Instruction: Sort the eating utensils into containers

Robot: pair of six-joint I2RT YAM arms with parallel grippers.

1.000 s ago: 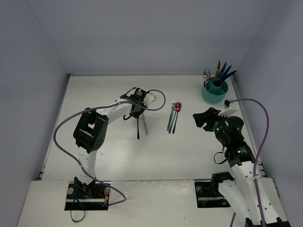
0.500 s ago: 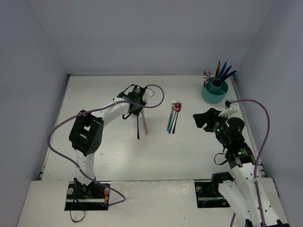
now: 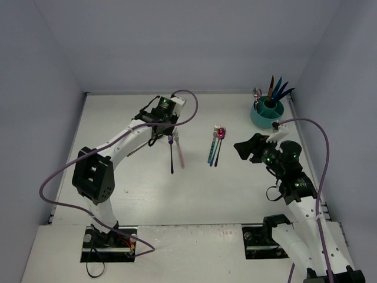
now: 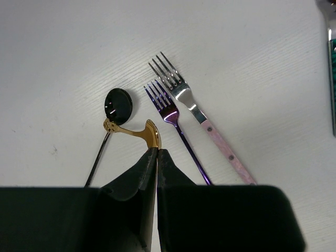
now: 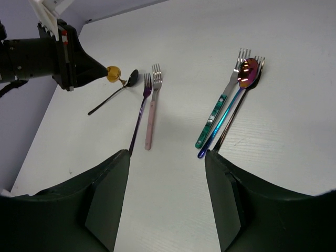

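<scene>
Both left jaws tight on utensil [image 4: 152, 139]

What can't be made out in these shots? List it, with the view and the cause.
Gold utensil: left wrist view, part of the curved end hidden by the shut left pincer.
Black spoon: left wrist view, handle end behind the pincer.
Teal-handled fork: left wrist view, cut off by the right edge.
Cup: top view, too small to tell which compartment holds what.
</scene>
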